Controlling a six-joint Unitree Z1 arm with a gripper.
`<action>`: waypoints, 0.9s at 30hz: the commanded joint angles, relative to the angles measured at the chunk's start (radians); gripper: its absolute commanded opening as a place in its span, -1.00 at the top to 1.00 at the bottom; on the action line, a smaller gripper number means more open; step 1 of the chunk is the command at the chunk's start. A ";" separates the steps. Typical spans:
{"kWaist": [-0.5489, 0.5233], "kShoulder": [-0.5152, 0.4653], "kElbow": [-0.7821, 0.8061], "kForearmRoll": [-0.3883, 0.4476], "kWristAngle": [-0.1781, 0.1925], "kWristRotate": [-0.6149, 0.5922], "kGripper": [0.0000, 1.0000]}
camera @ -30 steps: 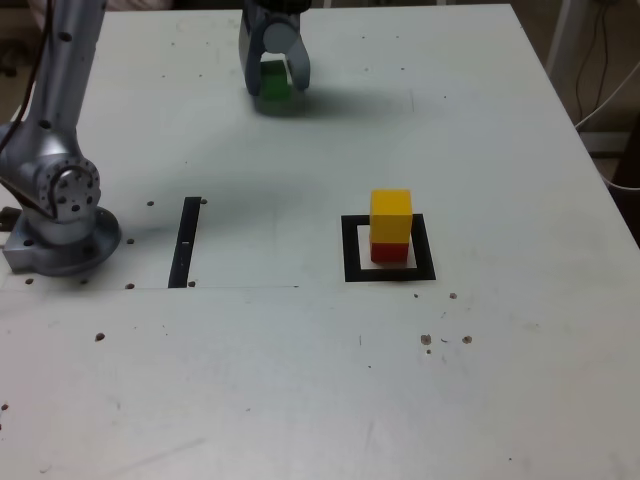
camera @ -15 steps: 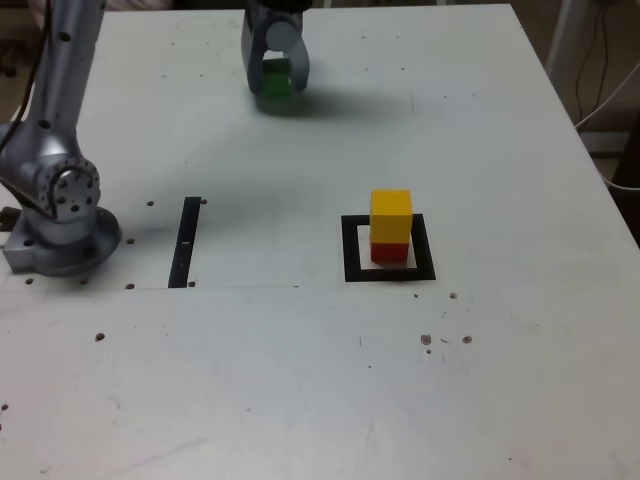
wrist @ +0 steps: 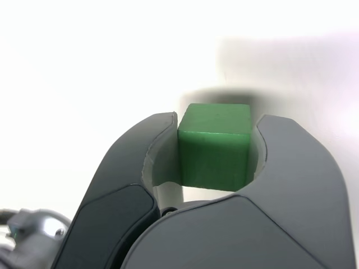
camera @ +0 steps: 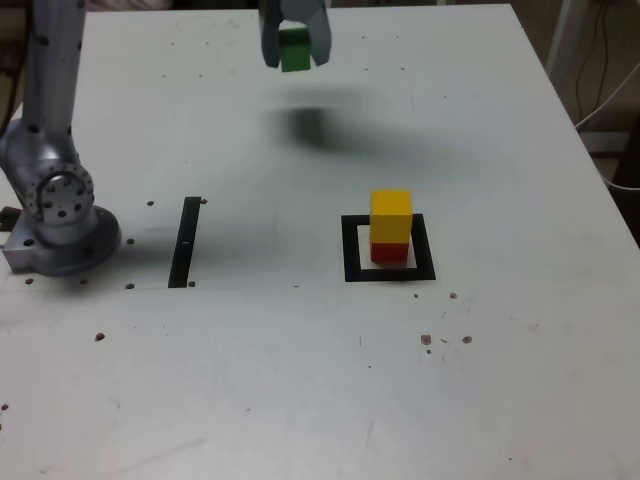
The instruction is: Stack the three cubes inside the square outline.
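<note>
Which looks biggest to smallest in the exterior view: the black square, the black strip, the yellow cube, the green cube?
1. Black square.
2. Black strip.
3. Yellow cube.
4. Green cube, though it is farther from the camera and partly hidden in the gripper, so it may match the yellow one.

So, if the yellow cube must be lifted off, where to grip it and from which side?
Grip the yellow cube on two opposite flat side faces, coming from straight above. It sits upright on the red cube, and only its sides are free for the jaws.

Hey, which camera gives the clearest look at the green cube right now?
The wrist view: the green cube fills the middle, clamped between the gripper fingers. The exterior view shows it small, lifted above its shadow at the far edge.
</note>
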 commanded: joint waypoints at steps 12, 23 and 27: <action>-0.376 -0.155 0.012 0.121 -0.021 -0.224 0.33; -0.642 -0.121 -0.139 0.283 -0.079 -0.407 0.34; -0.695 -0.084 -0.158 0.298 -0.102 -0.457 0.34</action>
